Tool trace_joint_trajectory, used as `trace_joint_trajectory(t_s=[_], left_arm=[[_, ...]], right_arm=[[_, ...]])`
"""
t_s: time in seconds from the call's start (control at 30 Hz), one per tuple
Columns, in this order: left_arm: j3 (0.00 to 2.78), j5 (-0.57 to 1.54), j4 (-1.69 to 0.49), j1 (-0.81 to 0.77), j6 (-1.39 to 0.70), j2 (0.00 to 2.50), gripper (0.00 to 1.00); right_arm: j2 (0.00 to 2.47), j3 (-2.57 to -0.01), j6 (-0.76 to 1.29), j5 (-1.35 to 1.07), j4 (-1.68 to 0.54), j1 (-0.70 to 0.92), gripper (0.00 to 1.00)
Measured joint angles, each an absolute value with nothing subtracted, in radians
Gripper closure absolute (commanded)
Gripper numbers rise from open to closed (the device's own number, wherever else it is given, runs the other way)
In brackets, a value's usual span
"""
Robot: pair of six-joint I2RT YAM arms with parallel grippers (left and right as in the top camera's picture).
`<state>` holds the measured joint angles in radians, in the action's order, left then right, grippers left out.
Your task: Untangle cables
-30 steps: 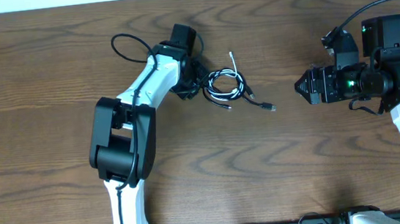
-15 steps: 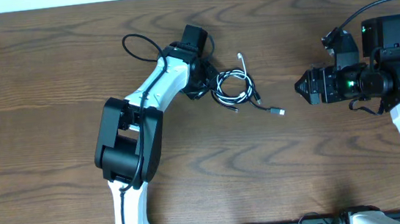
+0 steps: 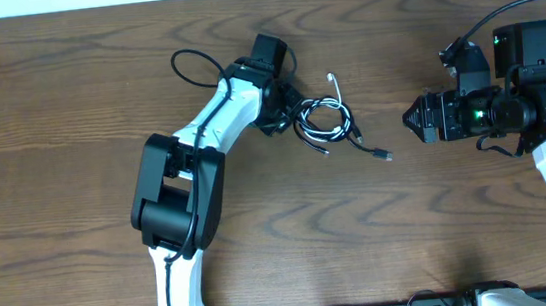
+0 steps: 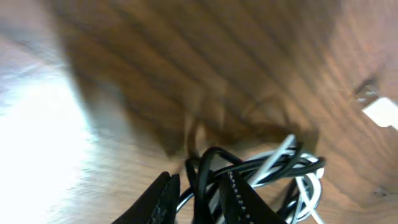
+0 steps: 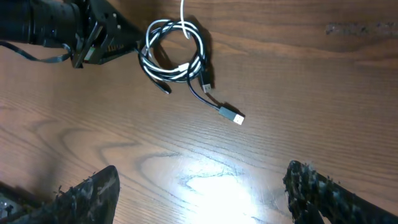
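Compared with 1 second ago, the left gripper sits nearer the table's right edge, and the cables lie shifted with it, black plug end and white plug end too.

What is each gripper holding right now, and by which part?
Left gripper has the edge of the coiled cables between its fingers; whether it is clamped cannot be told. Right gripper is open, holding nothing.

Bare desk lies open between the tangled cables and the right pincer, crossed only by a trailing black plug end, while the left arm and left pincer block the coil's left side, leaving its near and far edges reachable.
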<state>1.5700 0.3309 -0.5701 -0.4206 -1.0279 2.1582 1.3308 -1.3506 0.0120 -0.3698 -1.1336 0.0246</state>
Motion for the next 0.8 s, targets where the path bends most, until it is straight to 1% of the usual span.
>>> trace_joint_trajectory(t_s=[0.23, 0.5, 0.6, 0.67, 0.7, 0.8], left_arm=[[1.567, 0.331, -0.518, -0.441, -1.044, 2.158, 0.73], [1.567, 0.331, -0.512, -0.468, -1.048, 2.158, 0.74], [1.567, 0.329, -0.512, -0.476, -1.052, 2.158, 0.81], [1.567, 0.323, -0.512, -0.479, -1.055, 2.158, 0.91], [1.567, 0.319, -0.512, -0.48, -1.055, 2.158, 0.92], [1.566, 0.299, -0.514, -0.48, -1.051, 2.158, 0.93]], right_arm=[[1.331, -1.351, 0.012, -0.369, -1.142, 0.025, 0.18], [1.331, -1.351, 0.012, -0.369, -1.142, 0.025, 0.18], [1.331, -1.35, 0.012, -0.369, -1.142, 0.025, 0.18], [1.331, -1.349, 0.012, -0.369, -1.142, 0.025, 0.18], [1.331, -1.348, 0.012, -0.369, -1.142, 0.025, 0.18], [1.331, -1.346, 0.012, -0.369, -1.142, 0.025, 0.18]])
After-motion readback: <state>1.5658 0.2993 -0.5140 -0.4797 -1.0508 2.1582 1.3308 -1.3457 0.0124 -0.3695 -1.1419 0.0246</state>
